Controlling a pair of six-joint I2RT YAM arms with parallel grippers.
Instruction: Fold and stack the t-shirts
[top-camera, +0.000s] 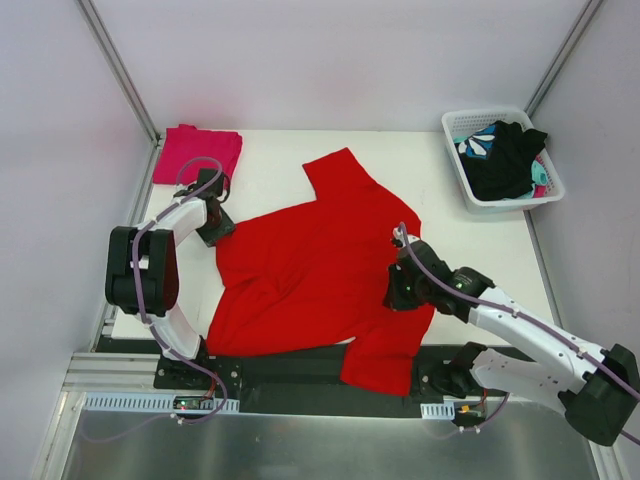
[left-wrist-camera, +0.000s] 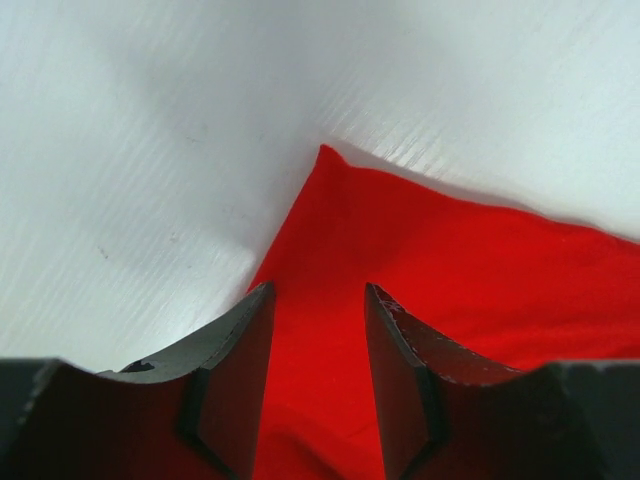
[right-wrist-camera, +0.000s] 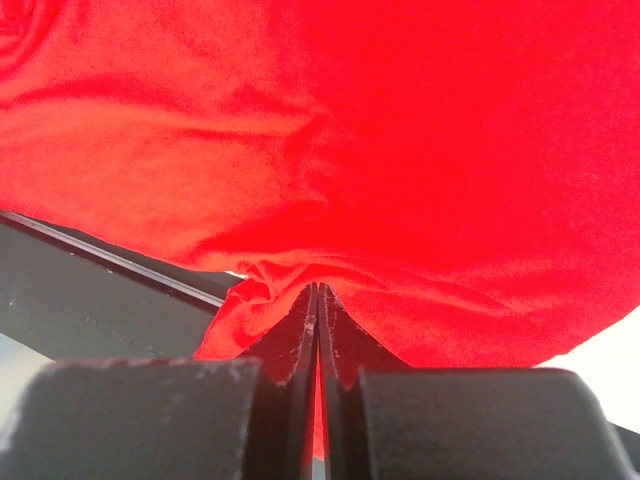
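Right claw (right-wrist-camera: 318, 290) hovers shut over the red t-shirt (right-wrist-camera: 400, 120) at its right edge; left claw (left-wrist-camera: 318, 292), spread, straddles its far-left corner

You had a flat white tabletop (top-camera: 280, 165) under everything, with a white latticed plastic basket (top-camera: 478, 117) on its far right corner (set at a slight angle). Plain white walls (top-camera: 330, 60) closed it in, slanting grey metal posts (top-camera: 115, 65) marked the back corners, and a black rail (top-camera: 300, 365) edged the near side.

The left arm (top-camera: 140, 270) and right arm (top-camera: 530, 335) are white tubes with bulky black joints — thin lilac cables (top-camera: 200, 159) loop alongside. The left gripper (left-wrist-camera: 318, 292) has dark grey, wedge-shaped fingers (left-wrist-camera: 235, 370), scuffed.
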